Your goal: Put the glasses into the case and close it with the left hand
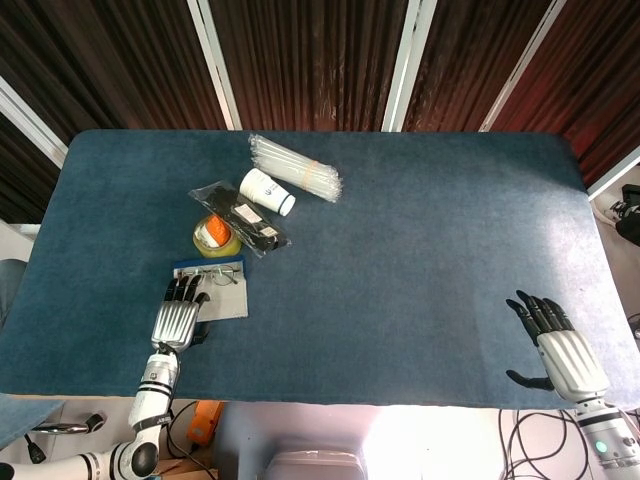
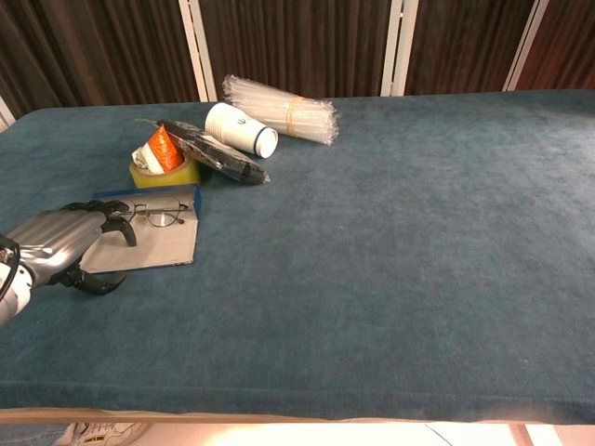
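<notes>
The glasses case lies open and flat on the table's left side, grey inside with a blue far edge. Thin-rimmed glasses lie unfolded across its far part. My left hand lies over the case's left edge, fingers on top reaching toward the glasses and thumb hooked at the near-left corner. My right hand rests open at the table's near right edge, far from the case, and does not show in the chest view.
Just beyond the case stand a yellow tape roll with an orange piece in it, a black packet, a white paper cup on its side and a bundle of clear straws. The blue cloth table stretches right.
</notes>
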### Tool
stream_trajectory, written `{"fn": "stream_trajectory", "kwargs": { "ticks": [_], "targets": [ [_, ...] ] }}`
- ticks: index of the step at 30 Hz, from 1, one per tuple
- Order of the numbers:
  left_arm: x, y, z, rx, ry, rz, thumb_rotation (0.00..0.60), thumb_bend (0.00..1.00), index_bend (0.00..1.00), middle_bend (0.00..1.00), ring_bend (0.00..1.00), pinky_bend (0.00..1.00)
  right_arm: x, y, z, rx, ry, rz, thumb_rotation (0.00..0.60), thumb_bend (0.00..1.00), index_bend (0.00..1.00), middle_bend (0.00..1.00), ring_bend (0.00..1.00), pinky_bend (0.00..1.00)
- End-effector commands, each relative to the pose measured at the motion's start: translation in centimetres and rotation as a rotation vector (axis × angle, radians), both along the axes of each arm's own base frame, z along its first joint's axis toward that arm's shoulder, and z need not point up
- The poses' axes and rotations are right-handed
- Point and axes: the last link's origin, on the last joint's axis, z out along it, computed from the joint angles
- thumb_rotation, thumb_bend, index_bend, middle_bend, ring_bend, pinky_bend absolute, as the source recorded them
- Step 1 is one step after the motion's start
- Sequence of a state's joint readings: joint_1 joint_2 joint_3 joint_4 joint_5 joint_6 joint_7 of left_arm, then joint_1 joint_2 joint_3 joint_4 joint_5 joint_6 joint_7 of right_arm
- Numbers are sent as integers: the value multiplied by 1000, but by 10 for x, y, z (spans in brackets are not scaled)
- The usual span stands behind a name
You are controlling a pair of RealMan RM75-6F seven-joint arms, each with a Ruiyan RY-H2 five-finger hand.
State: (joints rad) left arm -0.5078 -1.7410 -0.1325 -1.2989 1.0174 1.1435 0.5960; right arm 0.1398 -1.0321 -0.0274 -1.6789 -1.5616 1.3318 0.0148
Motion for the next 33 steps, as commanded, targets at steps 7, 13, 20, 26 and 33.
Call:
{"fn": "stream_trajectory", "kwargs": {
  "ticks": [7, 13, 20, 26, 33],
  "targets": [
    [6, 13, 4, 133, -95, -31, 522, 323, 456, 92, 0, 86, 0, 0, 1, 1, -5, 0, 600, 268, 0, 0, 0, 0],
    [5, 21, 7, 200, -121, -29, 550, 324, 463, 108, 11, 88, 0, 1, 2, -1, -7, 0, 600, 268, 0, 0, 0, 0],
    [7, 39, 3, 278, -162, -20, 581, 324, 459, 120, 18, 90, 0, 1, 2, -1, -3, -1, 600, 268, 0, 0, 0, 0],
    [15, 55, -2, 287, -166, 0, 600, 323, 460, 123, 20, 91, -1, 1, 2, 0, -1, -4, 600, 268, 0, 0, 0, 0],
    [8, 52, -2, 282, -144, 11, 600, 345, 492, 124, 21, 91, -1, 0, 4, -7, -10, -7, 600, 268, 0, 0, 0, 0]
  ]
}}
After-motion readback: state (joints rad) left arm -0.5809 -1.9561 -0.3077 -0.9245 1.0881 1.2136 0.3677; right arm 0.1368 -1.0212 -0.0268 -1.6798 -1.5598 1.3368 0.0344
